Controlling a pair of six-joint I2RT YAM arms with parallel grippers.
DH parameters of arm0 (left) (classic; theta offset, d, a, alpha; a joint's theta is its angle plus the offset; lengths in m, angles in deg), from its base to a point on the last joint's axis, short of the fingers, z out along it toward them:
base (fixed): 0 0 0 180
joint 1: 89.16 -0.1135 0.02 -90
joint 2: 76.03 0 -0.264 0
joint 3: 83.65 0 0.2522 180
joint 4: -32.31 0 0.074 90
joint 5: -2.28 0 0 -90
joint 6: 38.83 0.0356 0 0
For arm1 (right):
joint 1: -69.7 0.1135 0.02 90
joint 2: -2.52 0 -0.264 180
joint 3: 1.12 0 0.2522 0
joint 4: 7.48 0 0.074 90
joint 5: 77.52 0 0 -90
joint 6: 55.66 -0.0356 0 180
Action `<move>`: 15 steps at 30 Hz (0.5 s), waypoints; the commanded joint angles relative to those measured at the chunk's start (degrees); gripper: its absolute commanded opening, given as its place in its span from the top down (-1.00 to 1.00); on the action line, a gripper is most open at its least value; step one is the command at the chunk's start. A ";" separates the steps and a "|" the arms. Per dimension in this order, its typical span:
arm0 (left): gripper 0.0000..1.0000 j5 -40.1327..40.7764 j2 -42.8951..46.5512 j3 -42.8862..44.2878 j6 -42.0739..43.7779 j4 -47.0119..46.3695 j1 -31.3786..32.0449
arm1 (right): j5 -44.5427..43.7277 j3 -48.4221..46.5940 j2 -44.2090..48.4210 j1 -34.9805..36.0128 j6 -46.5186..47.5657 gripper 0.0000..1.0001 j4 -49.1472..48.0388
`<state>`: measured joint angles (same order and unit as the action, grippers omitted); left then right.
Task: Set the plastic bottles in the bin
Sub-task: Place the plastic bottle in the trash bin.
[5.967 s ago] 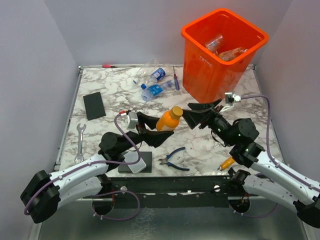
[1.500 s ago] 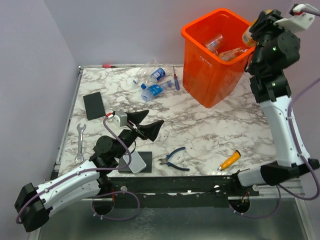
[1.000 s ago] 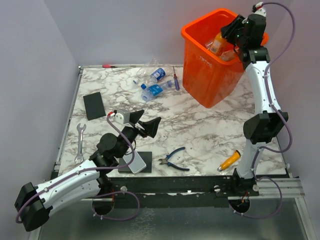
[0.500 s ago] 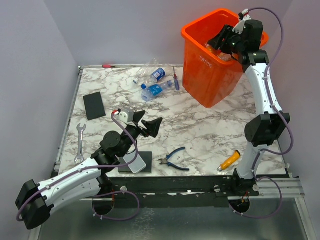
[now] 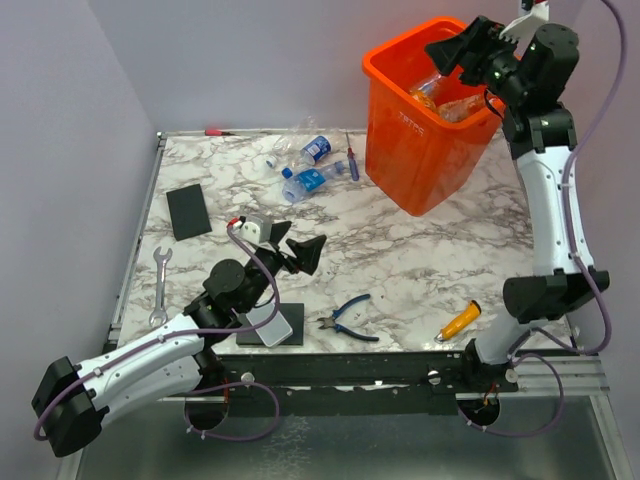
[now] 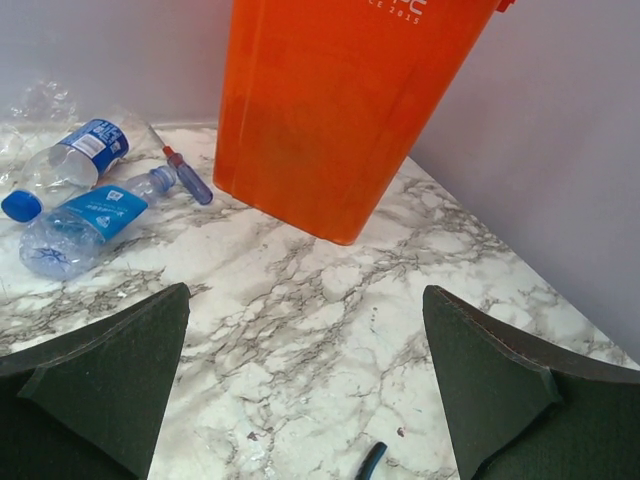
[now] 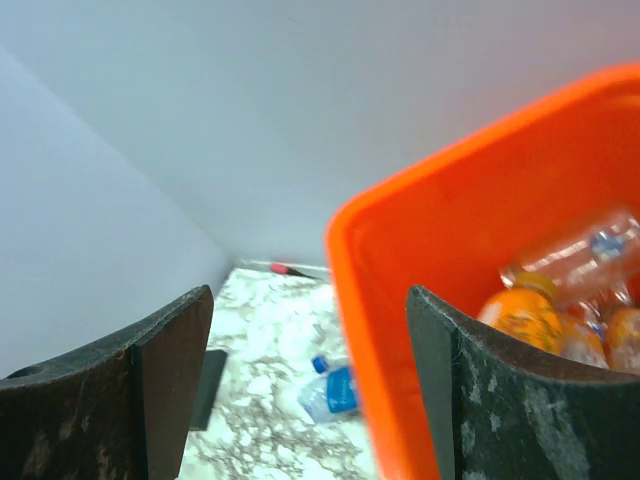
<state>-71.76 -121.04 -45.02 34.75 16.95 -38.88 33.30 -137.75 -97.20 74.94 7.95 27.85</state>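
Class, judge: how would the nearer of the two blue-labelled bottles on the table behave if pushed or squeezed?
The nearer blue-labelled bottle lies on its side, so a push would probably roll it. No liquid shows inside, so it is likely light. Its thin clear wall would probably buckle when squeezed.

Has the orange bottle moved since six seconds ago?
Yes. The orange bottle left the tabletop beyond the pliers and now lies inside the bin.

Your top view looks down from high at the near side over the whole table, your left wrist view sits low, facing the side of the bin, and your blurred right wrist view seems to peer into that same bin from above.
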 commanded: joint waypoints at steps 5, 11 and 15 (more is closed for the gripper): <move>-0.98 16.27 -0.78 2.08 0.95 5.46 0.10 | 6.03 28.34 27.90 7.54 1.23 -0.62 -14.72; -0.98 24.22 -15.13 14.42 3.39 25.13 -0.02 | 8.85 60.39 49.68 7.61 -5.44 -0.61 -22.78; -0.98 17.87 -23.68 20.77 2.69 30.32 -3.13 | 7.79 71.49 57.17 7.62 -4.45 -0.59 -16.89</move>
<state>-53.07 -137.83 -29.57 36.87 35.42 -39.38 40.27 -74.74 -43.47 82.72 4.41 7.39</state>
